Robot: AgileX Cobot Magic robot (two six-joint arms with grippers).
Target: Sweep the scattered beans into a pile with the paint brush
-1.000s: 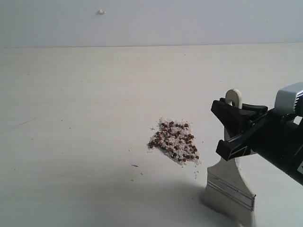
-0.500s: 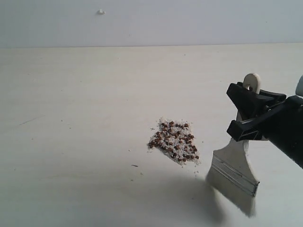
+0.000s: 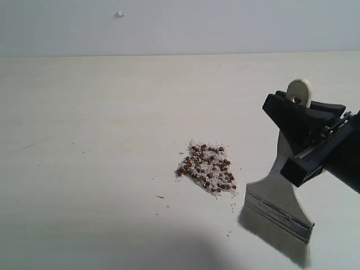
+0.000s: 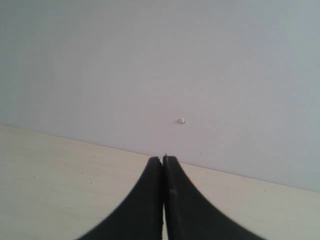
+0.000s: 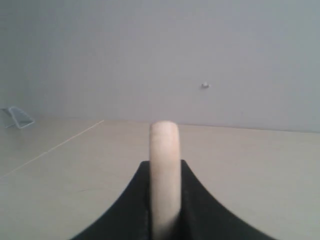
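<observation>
Dozens of beans [image 3: 206, 170] sit gathered in one tight patch near the middle of the table [image 3: 101, 140], mixed with pale grains, as I carry the paint brush [image 3: 279, 197] off to their right. My right gripper [image 3: 279, 138] is clamped on the wooden handle, whose holed end pokes up past my fingers. The ferrule and bristles hang down towards the tabletop.

Over the past second the brush has risen and swung away to the right, and it has tilted, so its head now angles back towards the beans. It stands apart from them, with bare table between. Its shadow falls right under the bristles (I cannot tell whether their edge is brushing the surface or just clear of it). The patch itself has not shifted in that time.

My left gripper [image 4: 163, 200] is closed on nothing and points at the far wall, out of the work.

By my reading, the sweep is close to done. Only a few loose specks lie on the table between the brush and the near edge of the pile. The lift looks like a reset for one short stroke inward to collect them. A heavy stroke could scatter the beans again.
</observation>
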